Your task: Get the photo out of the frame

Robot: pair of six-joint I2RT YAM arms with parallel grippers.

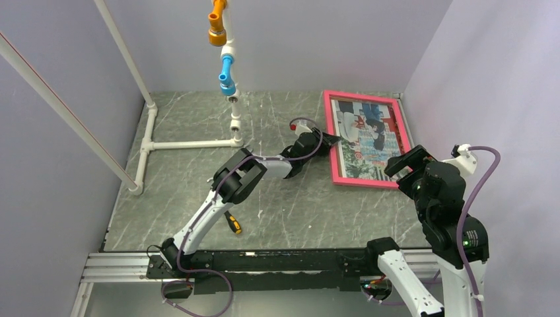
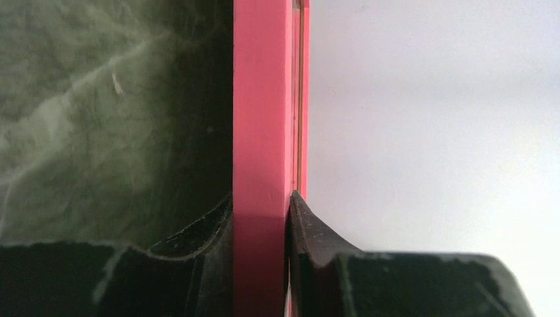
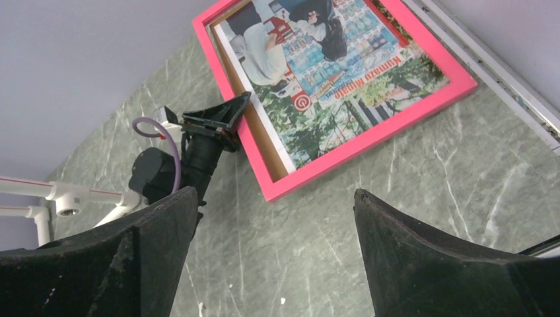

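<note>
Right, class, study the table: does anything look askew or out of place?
Yes. The photo sits off-centre in the frame: a brown strip shows between its white edge and the rail that the left gripper pinches. A yellow-handled screwdriver also lies loose near the left arm.

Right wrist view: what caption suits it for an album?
Open right hand hovers over the table as the left hand grips the pink frame edge, photo inside.

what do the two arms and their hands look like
Both arms mix white links with chunky black joints. The left arm and right arm each carry a looping lilac cable. The left hand and right hand are black, with two broad tapering fingers, matte and scuffed.
</note>
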